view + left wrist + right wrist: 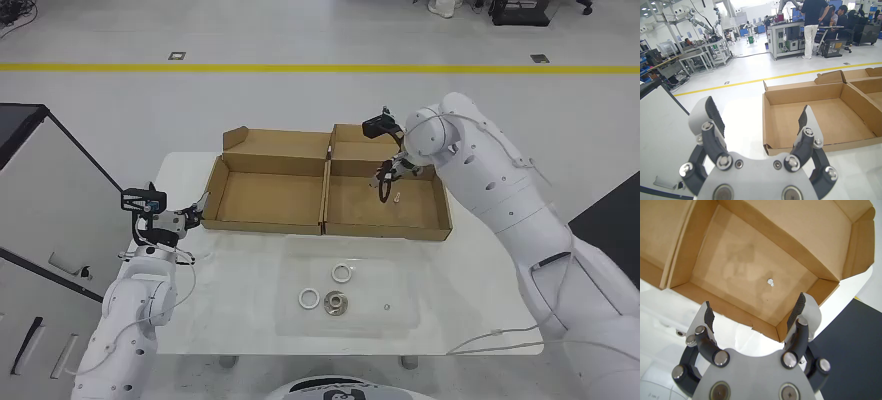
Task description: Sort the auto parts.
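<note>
One small silver bolt lies on the floor of the right-hand box. The right gripper hangs above it, jaws spread wide with nothing between them, so I judge the bolt already sorted and this arm free for the next pick.

Four pieces remain nearer the robot on a clear tray: two white rings, a round metal part touching or just beside one ring, and a tiny speck. The next move calls for an arm to travel to the tray and come down low, since the rings lie flat and offer little to pinch.

The left gripper sits just outside the left-hand box, jaws open and holding nothing.

The speck is too small to identify, the tray's edges are faint, and nothing shows which box each part belongs in
</note>
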Motion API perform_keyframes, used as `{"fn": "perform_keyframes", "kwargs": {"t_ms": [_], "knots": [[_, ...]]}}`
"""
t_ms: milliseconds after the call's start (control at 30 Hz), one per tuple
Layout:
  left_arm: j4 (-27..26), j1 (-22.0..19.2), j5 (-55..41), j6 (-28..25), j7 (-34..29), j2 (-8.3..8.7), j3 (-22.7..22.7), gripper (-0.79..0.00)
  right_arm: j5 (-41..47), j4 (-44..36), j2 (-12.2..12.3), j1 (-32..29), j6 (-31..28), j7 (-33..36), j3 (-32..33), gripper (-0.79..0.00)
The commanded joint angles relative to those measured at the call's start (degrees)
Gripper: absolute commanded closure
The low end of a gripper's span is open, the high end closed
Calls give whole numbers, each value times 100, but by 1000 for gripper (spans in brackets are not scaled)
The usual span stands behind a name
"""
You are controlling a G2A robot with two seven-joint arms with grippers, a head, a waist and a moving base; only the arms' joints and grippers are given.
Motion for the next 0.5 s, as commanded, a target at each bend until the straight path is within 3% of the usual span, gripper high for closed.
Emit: {"fn": "perform_keyframes", "kwargs": {"t_ms": [0, 200, 467], "knots": [[0, 0, 0, 0, 0, 0, 0, -785, 47, -519, 127, -240, -115, 76, 213, -785], [0, 0, 0, 0, 0, 0, 0, -785, 452, -1573, 539, -697, -440, 76, 449, -785], [0, 0, 0, 0, 0, 0, 0, -785, 1128, -2335, 1055, -696, -520, 76, 261, -785]]}}
